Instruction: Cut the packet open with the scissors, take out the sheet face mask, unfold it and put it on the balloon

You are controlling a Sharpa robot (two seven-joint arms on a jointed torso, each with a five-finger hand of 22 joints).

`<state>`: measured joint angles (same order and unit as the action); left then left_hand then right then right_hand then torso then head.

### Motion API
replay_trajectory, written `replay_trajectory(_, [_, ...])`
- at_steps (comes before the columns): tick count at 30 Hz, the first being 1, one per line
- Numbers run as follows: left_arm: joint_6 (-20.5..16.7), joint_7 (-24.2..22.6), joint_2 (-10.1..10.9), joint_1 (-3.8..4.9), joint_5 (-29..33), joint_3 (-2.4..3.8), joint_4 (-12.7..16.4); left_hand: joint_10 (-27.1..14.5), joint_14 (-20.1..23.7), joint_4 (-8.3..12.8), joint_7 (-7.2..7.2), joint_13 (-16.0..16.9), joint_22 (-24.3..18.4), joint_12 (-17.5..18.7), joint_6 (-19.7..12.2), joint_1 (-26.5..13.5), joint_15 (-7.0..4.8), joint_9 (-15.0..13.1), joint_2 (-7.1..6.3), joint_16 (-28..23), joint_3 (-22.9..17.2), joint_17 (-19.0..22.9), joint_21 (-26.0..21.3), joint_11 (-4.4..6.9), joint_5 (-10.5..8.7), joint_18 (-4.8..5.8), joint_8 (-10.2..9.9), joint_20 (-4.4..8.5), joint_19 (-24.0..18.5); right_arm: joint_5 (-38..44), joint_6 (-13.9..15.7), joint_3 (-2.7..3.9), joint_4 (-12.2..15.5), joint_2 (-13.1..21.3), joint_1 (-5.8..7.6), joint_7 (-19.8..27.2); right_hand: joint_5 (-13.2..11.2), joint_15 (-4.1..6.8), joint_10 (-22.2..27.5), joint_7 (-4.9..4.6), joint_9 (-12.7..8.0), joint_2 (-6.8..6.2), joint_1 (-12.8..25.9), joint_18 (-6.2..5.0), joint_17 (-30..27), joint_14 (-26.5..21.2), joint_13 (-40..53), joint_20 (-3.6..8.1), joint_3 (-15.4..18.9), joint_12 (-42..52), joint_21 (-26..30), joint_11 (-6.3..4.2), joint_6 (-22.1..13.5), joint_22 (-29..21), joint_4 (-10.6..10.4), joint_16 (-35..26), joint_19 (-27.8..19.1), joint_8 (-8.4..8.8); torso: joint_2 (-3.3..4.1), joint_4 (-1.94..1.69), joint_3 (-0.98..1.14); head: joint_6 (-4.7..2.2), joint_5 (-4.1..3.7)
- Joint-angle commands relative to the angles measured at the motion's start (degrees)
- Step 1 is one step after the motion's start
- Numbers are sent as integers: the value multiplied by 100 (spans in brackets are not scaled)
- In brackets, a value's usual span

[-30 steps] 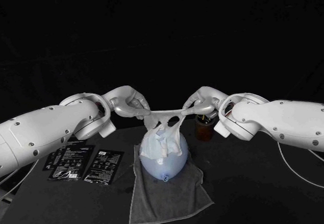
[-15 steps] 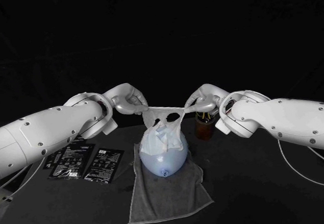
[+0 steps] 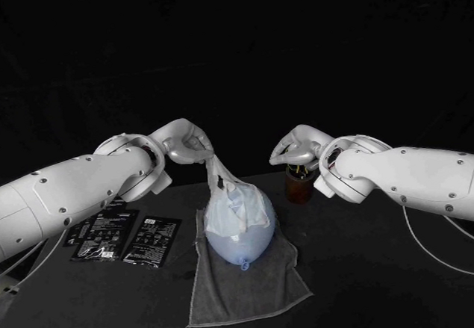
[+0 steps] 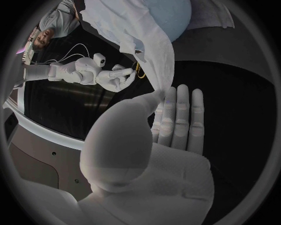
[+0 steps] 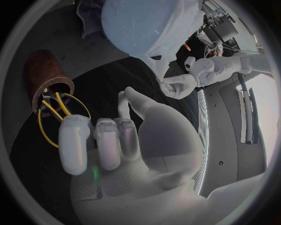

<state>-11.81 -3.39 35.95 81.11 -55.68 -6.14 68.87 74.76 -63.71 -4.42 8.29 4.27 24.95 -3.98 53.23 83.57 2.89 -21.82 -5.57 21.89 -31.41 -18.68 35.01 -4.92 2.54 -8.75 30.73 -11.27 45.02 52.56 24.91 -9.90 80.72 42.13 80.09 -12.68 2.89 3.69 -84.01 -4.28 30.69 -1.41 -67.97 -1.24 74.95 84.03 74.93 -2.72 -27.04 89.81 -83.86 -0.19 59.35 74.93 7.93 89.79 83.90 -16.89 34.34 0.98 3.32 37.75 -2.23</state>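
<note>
Most of the job looks done at this point: the sheet face mask (image 3: 237, 201) is out of its wrapper, opened out and draped over the far, upper part of the pale blue balloon (image 3: 239, 242), which lies on a grey towel (image 3: 250, 294) at the middle of the desk (image 3: 395, 274); the balloon's near end and knot are uncovered.

The left hand (image 3: 187, 146) hovers above and just left of the balloon's far end, pinching one top corner of the mask between thumb and finger, so that a strip of the sheet rises taut from the balloon to the hand; the left wrist view shows the white sheet running from that pinch down to the balloon.

The right hand (image 3: 290, 149) hangs to the right of the balloon, apart from the mask, its fingers curled in on nothing; below it stands a brown cup (image 3: 298, 190) near the balloon's right side, with yellow loops, probably the handles of the scissors (image 5: 58, 112), sticking out of it.

Several black packets (image 3: 153, 242) lie flat on the left of the desk, well clear of the towel; which of them was cut cannot be told.

What seems left is small: lower the lifted corner, let it go, and settle the mask so it lies smooth on the balloon; the sheet looks bunched along its upper folds, and it may slip off to one side.
</note>
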Motion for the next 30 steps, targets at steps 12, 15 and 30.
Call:
replay_trajectory(12, [19, 220, -187, -178, -84, -8, -218, 40, -49, -9, -7, 5, 24, 26, 46, 31, 8, -595, -10, -32, -59, -15, 63, 0, 20, -90, -27, -11, -58, -62, 594, 4, 9, -4, -19, 16, -9, -4, -599, 38, 258, 103, -157, 17, 1505, 597, 1507, 16, -526, 19, -173, -20, 101, 1362, 115, 21, 418, -462, 7, 1, 2, 31, -47])
replay_trajectory(15, [48, 236, -210, -201, -50, -11, -242, 10, -27, -39, 8, -3, 40, 39, 24, -3, 25, -602, -26, -60, -70, -23, 74, -16, 19, -81, -55, -23, -96, -99, 588, 4, -6, -2, -21, 16, -9, -2, -599, 40, 280, 85, -130, 14, 1505, 597, 1507, 17, -570, 19, -158, -22, 81, 1358, 116, 21, 413, -498, 2, 2, -2, 46, -47])
replay_trajectory(30, [161, 882, -5, -234, 199, -32, -189, -1244, 368, -334, 506, -75, -182, 55, -1053, -371, 349, -55, -666, -283, -221, -204, -303, -482, 21, -78, -1123, -253, -416, -544, 656, 2, 94, 143, -152, 216, -9, -201, -534, -264, 28, -509, 501, -55, 1505, 597, 1417, -109, -48, -132, 176, 235, -656, 1252, -273, 21, 266, -39, -11, -10, -2, 79, -43])
